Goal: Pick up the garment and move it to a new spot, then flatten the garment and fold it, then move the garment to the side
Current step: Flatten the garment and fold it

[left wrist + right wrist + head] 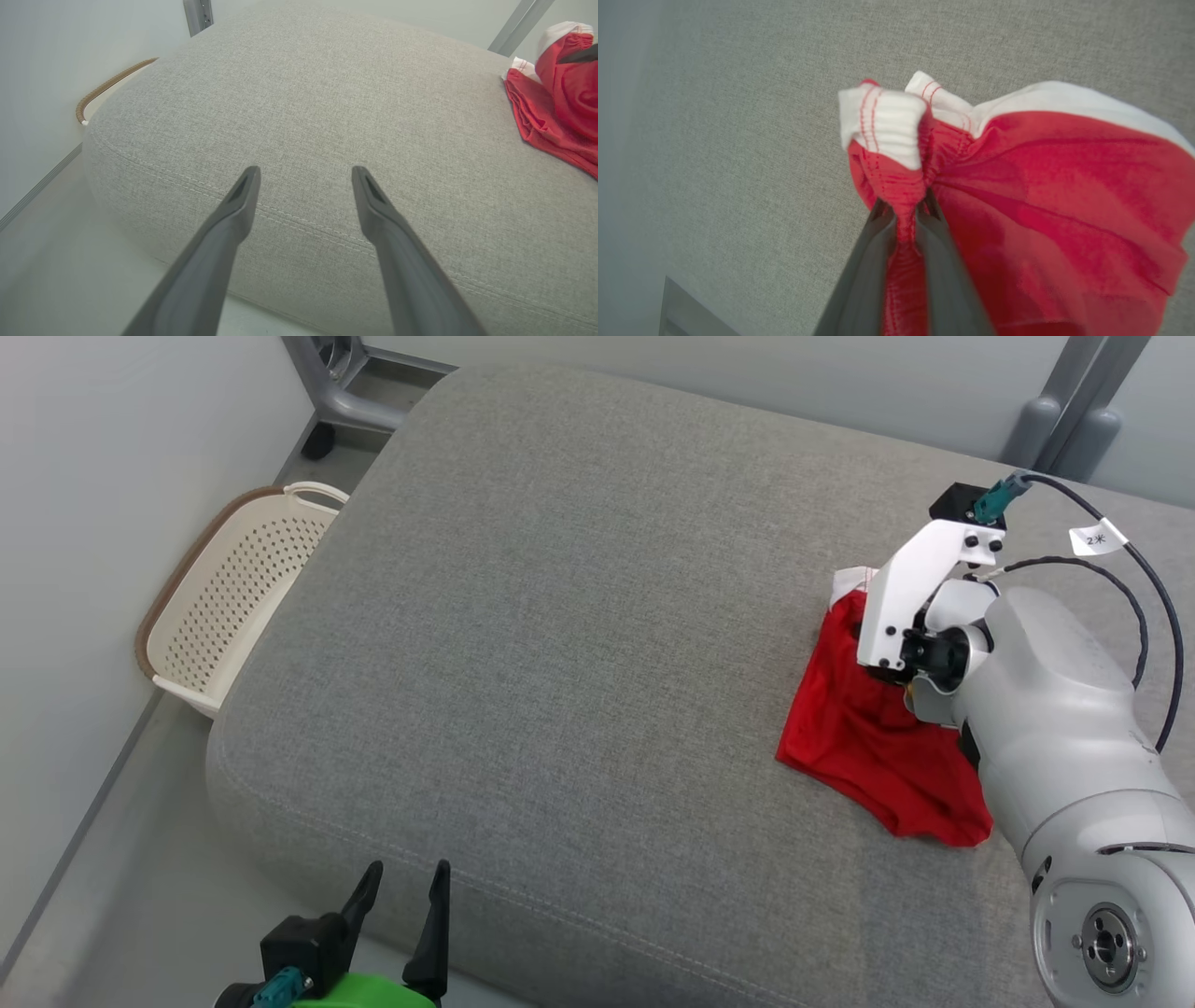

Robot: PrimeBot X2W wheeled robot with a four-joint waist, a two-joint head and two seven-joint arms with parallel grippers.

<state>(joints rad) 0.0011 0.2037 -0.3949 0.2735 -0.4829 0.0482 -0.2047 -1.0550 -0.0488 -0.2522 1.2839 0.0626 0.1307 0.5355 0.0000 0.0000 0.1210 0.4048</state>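
The garment (pixel 878 747) is red with a white elastic band, bunched at the right side of the grey cushion (pixel 560 616). In the right wrist view my right gripper (pixel 903 210) is shut on a gathered red fold of the garment (pixel 1045 196) just below its white band, and the cloth rises toward the pinch. In the head view the white wrist hides those fingers. My left gripper (pixel 403 887) stands open at the cushion's near edge, far to the left of the garment (pixel 556 102), with nothing between its fingers (pixel 243 196).
A cream perforated basket (pixel 233 588) with a brown rim stands on the floor against the wall, left of the cushion. Grey metal frame legs (pixel 345 383) rise behind the cushion's far corners. A black cable with a white tag (pixel 1100 537) loops over my right arm.
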